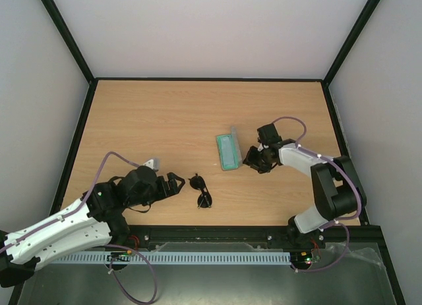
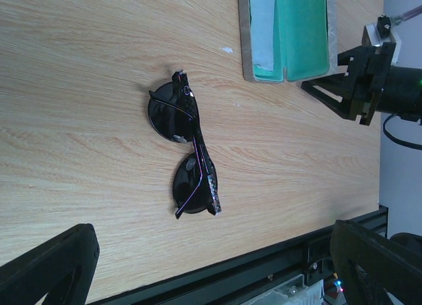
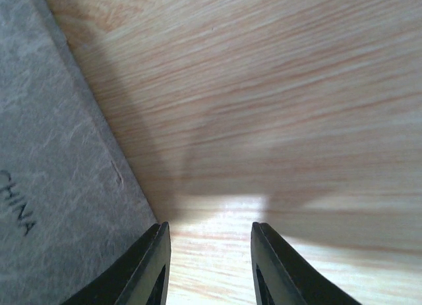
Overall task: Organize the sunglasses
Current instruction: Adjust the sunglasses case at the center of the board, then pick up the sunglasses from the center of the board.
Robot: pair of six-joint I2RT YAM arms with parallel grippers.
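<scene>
**Sunglasses not yet cased**

The folded sunglasses (image 2: 191, 153) lie on the table (image 1: 145, 120) just ahead of the left gripper (image 1: 177, 182), which is spread wide and holds nothing. Their long axis runs crosswise to its reach (top view). The open case (image 2: 303, 28) waits beside the right gripper (image 3: 210, 252), slightly parted and empty. Picking and casing remain.

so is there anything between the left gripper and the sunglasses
Nothing, just bare table between the left gripper and the sunglasses, seen in the top view.

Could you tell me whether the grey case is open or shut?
Open: the case lies with its green lining facing up in the top view.
</scene>
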